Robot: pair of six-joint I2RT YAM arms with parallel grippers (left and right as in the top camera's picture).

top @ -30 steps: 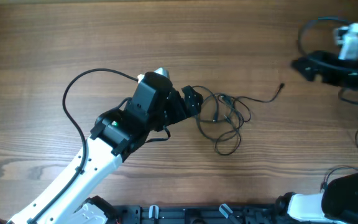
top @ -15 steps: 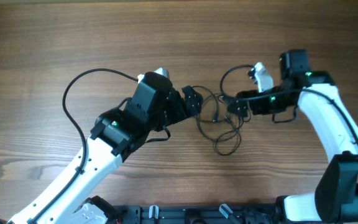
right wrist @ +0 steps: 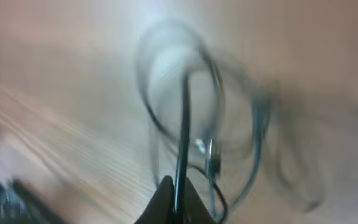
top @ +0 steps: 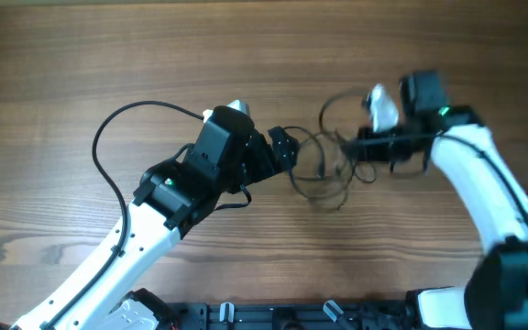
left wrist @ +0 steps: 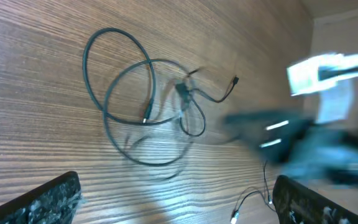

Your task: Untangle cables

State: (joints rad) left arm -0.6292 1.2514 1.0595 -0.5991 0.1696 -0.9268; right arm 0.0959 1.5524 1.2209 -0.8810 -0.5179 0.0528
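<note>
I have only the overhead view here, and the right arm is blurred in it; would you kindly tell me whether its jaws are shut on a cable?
Observer: Yes. In the right wrist view, the right gripper has its jaws shut, pinching one dark strand of the cables at the very tips.
Operator: Thank you. Is the left one holding anything?
Observer: No. The left wrist view shows the left gripper with its jaws wide open. The loops lie ahead of it and nothing is between the tips.
</note>
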